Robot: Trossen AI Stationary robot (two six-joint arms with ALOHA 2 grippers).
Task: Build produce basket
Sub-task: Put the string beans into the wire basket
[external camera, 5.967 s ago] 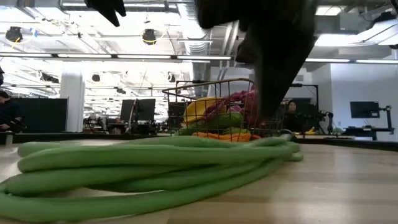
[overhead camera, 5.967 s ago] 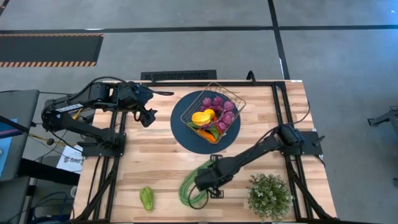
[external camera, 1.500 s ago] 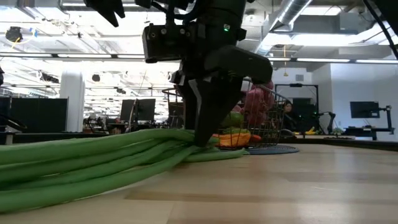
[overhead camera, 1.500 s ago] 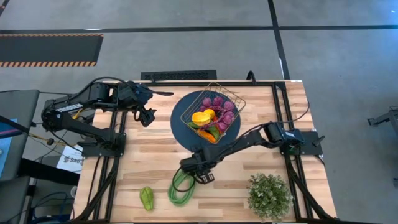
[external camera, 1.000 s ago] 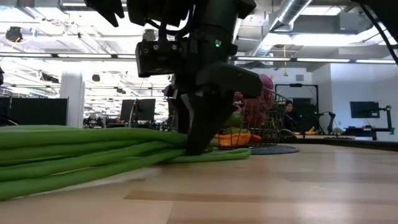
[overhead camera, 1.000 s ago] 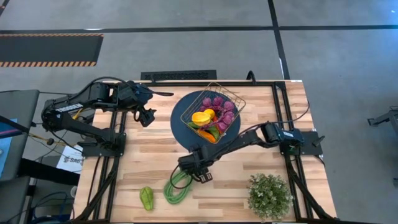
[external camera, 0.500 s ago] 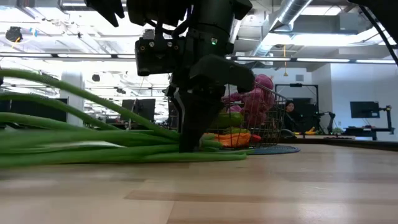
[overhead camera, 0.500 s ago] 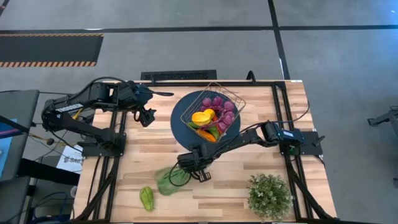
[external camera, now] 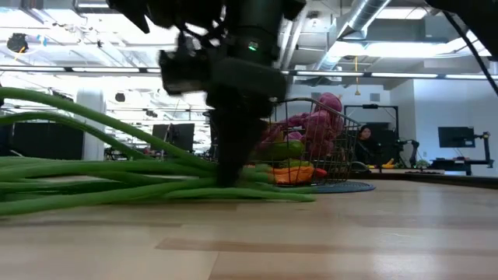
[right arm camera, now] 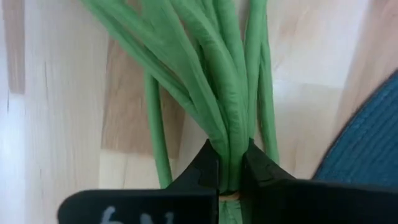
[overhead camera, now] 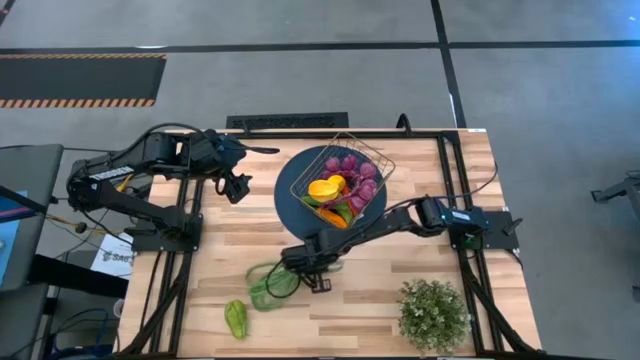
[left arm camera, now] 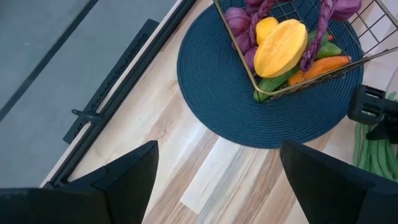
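The long green beans (overhead camera: 265, 286) lie in a bundle on the wooden table, near of the round dark blue plate (overhead camera: 290, 212). My right gripper (overhead camera: 310, 274) is low over the table and shut on their right end. The wire basket (overhead camera: 372, 153) stands on the plate and holds purple onion-like bulbs, a yellow lemon (overhead camera: 322, 188), and orange and green pieces. A green pepper (overhead camera: 236, 319) lies near the front edge. My left gripper (overhead camera: 238, 188) hangs open and empty, left of the plate. My right gripper pinches the bean bundle at its gathered end (right arm camera: 229, 149) between its two fingers (right arm camera: 207, 167), several strands together. The fingers come from above, slanting from the table's right. The strands fan out away from the fingers; some lie on the table (external camera: 93, 204) and some arc up (external camera: 85, 117).
A bushy green potted plant (overhead camera: 433, 315) stands at the near right. Black frame rails run along the table's left (overhead camera: 182, 250) and right (overhead camera: 462, 200) sides. Bare wood lies between the beans and the plant.
My right gripper, shut on the beans, has moved toward the table's left and slightly toward the far edge. The bundle has swung left with it, toward the green pepper, and its loops have spread out and risen off the table.
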